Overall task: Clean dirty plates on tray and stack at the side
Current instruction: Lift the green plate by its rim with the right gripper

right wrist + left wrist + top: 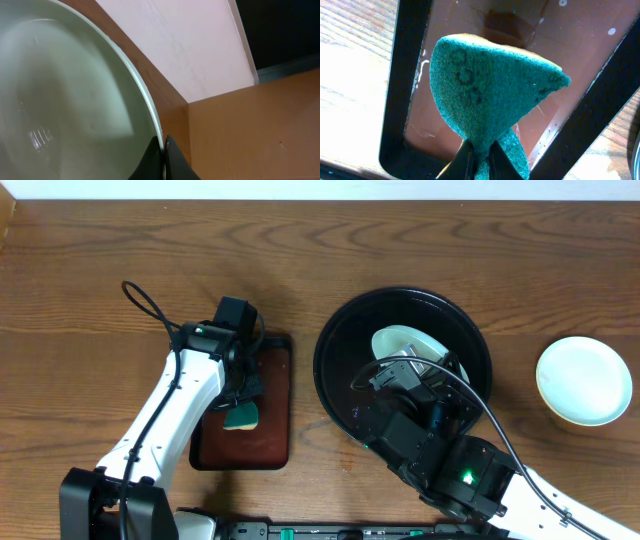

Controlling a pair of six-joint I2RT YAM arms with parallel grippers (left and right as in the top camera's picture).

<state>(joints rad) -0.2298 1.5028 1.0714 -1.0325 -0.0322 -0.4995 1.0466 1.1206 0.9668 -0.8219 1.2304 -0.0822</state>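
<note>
A: Where's our plate?
B: The plate [405,343] is tilted in the air above the black tray [335,330], and our right gripper [163,150] has its rim pinched tight.
A: Others?
B: We see a pale plate [584,380] on the table [560,270] right of the tray. Possibly two stacked, hard to tell.
A: Left side?
B: Left gripper [479,159] is clamped on the green sponge [490,90], above the small brown tray [570,45].
</note>
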